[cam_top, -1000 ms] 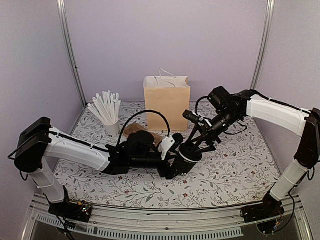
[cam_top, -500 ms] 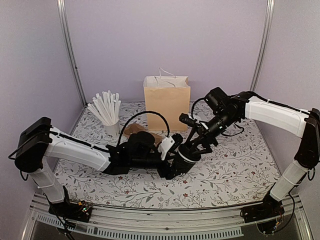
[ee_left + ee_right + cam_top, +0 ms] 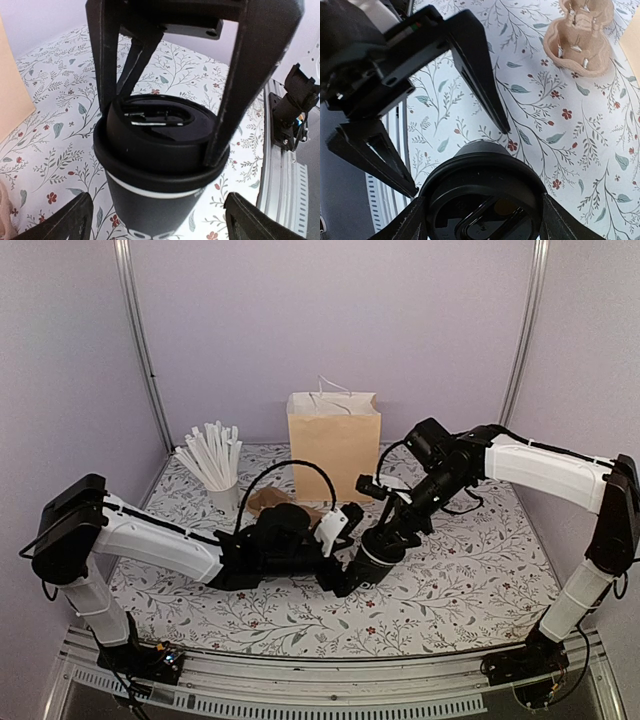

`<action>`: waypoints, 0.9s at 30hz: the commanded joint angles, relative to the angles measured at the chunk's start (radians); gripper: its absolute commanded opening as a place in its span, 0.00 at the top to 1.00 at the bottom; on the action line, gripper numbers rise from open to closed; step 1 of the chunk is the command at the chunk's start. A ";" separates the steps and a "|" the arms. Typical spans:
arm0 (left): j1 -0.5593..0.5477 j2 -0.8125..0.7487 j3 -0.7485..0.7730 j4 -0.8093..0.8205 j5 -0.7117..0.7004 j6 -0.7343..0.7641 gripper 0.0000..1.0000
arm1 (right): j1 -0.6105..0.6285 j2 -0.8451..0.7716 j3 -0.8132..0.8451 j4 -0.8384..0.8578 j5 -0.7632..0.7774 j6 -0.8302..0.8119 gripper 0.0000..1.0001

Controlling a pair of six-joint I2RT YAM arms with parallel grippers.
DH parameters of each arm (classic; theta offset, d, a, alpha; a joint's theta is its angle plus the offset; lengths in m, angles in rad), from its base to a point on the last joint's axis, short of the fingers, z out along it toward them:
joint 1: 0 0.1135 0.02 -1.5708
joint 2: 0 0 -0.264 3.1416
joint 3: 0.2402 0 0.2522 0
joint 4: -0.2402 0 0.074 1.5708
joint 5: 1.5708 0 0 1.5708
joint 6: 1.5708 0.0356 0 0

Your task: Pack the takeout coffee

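- From above: the coffee cup [image 3: 373, 556], lid on, is near the middle of the table [image 3: 480, 580]. It sits between the left gripper [image 3: 345, 575] and the right gripper [image 3: 385, 540], in front of the paper bag [image 3: 334, 440]. The step looks like a handover to the right arm for bagging.
- Left wrist: the left jaws stand wide, clear of both sides of the cup and holding nothing. The cup is black, with a thin white band under its black lid [image 3: 160, 127].
- Right wrist: the right jaws bracket the lid's rim and seem to touch it; I cannot tell whether they pinch. The next move calls for a firm, level grip before lifting towards the bag.
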 commanded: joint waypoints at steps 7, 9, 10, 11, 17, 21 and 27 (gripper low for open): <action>-0.003 -0.136 -0.138 -0.038 -0.074 -0.055 0.06 | -0.092 0.038 0.063 -0.066 0.307 0.012 0.32; -0.004 -0.165 -0.151 -0.058 -0.093 -0.065 0.06 | -0.142 0.051 0.095 -0.096 0.324 0.015 0.32; -0.004 -0.177 -0.156 -0.069 -0.104 -0.070 0.06 | -0.176 0.059 0.108 -0.106 0.331 0.015 0.32; -0.003 -0.188 -0.159 -0.081 -0.115 -0.073 0.06 | -0.199 0.064 0.121 -0.115 0.340 0.019 0.32; -0.003 -0.222 -0.144 -0.151 -0.185 -0.099 0.07 | -0.321 0.118 0.197 -0.171 0.422 0.025 0.32; -0.003 -0.231 -0.139 -0.159 -0.189 -0.112 0.07 | -0.389 0.171 0.258 -0.215 0.474 0.028 0.32; -0.002 -0.261 -0.151 -0.173 -0.213 -0.130 0.07 | -0.498 0.244 0.323 -0.242 0.540 0.037 0.32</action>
